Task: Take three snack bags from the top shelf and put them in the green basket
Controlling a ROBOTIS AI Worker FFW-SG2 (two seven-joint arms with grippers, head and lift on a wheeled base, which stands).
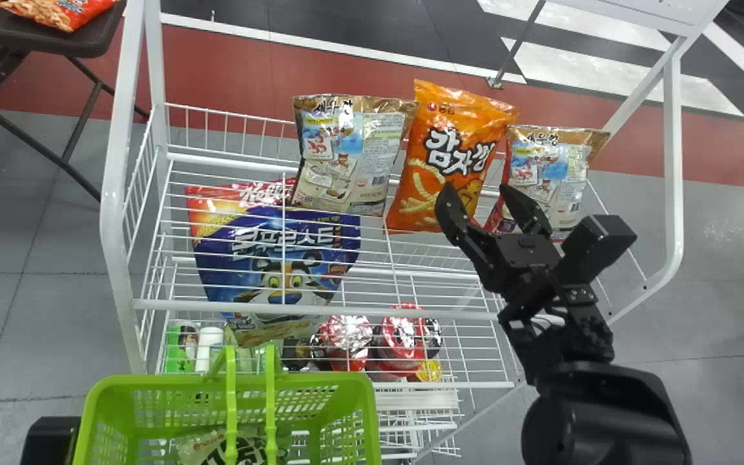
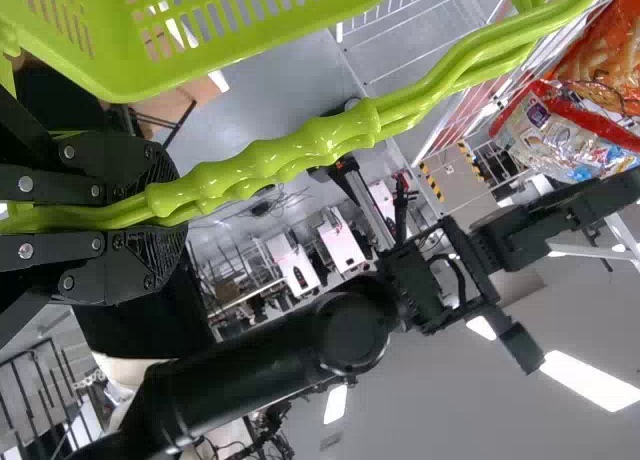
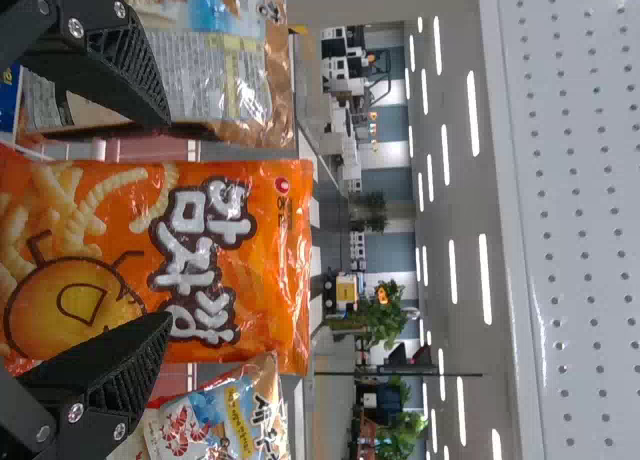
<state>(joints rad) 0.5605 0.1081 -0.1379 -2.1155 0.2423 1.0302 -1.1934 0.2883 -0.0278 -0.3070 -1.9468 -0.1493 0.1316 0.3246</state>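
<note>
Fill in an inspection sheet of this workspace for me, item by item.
Surface: white wire shelf, snack bags standing along it.
Job's things: orange bag between two tan bags; green basket with a bag inside.
Clutter: blue cereal bag seen through wires; red containers lower down.
Grippers: left gripper clamped on the basket's handles; right gripper open before the orange bag, contact unclear.
Cables: black cable looping at the right wrist.
Surroundings: dark table with snack bags, head view's upper left.
</note>
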